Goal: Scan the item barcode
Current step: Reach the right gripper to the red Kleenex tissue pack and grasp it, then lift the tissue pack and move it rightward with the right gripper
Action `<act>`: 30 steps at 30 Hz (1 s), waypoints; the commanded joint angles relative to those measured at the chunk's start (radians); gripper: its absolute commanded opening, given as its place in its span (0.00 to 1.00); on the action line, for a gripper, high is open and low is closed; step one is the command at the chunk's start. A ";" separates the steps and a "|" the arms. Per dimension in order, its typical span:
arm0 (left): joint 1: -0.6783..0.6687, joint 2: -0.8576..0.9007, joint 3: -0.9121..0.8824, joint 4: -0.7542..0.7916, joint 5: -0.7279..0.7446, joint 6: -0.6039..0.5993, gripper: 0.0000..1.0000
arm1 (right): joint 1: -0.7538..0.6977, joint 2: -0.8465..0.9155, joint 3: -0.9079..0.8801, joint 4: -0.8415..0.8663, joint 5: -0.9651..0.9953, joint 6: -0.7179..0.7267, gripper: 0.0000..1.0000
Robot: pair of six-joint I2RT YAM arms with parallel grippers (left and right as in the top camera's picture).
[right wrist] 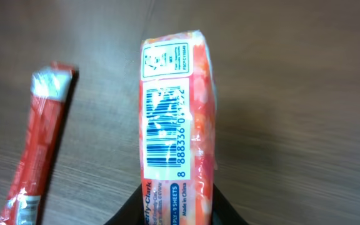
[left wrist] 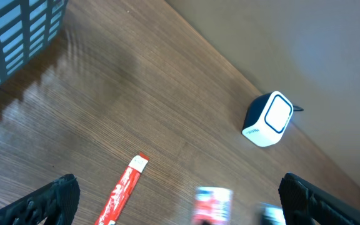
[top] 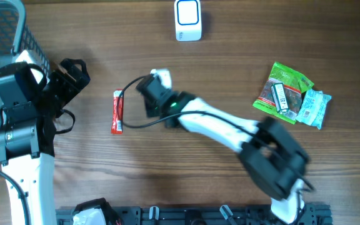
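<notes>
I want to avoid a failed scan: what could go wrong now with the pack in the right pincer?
The right pincer grips only one end of the tissue pack, so it may slip or swing on the way to the scanner. The film over the barcode is wrinkled, so the read may fail. The red sachet lies close beside it and could be knocked.

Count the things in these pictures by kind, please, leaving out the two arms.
Packets: 5 (red stick sachet, red-and-white pack in the right gripper, green bag, small white-and-teal pack on it, pale blue packet)
Scanner: 1
Basket: 1
Total: 7
The pale thing at the bottom edge is unclear, not counted.
</notes>
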 commanded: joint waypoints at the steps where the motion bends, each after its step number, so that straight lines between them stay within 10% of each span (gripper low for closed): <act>1: 0.006 -0.002 0.001 0.003 0.002 0.012 1.00 | -0.048 -0.152 0.005 -0.115 0.077 -0.144 0.18; 11: 0.006 -0.002 0.001 0.003 0.002 0.012 1.00 | -0.188 -0.120 0.005 -0.490 0.151 -0.244 0.19; 30: 0.006 -0.002 0.001 0.003 0.002 0.012 1.00 | -0.197 0.123 0.009 -0.492 0.127 -0.227 0.33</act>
